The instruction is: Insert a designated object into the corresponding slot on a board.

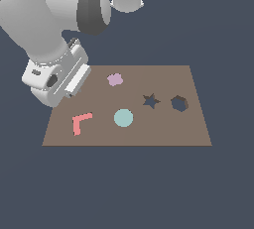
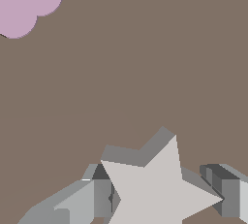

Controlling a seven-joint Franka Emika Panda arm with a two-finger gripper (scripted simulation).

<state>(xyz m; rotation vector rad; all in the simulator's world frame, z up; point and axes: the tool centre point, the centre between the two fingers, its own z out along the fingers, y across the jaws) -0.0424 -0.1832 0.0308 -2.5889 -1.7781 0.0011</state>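
The pale grey star piece sits between my gripper fingers, one grey finger against one side and the other finger at a star tip. The jaws look shut on it, just above the brown board. In the exterior view the arm's hand hangs over the board's far corner on the exterior view's left, hiding fingers and star. The dark star-shaped slot lies on the board towards the exterior view's right, well apart from the hand.
A dark hexagonal cutout sits just to the right of the star slot in the exterior view. A lilac blob piece, a teal disc and a red L-shaped piece lie on the board. The lilac blob also shows in the wrist view.
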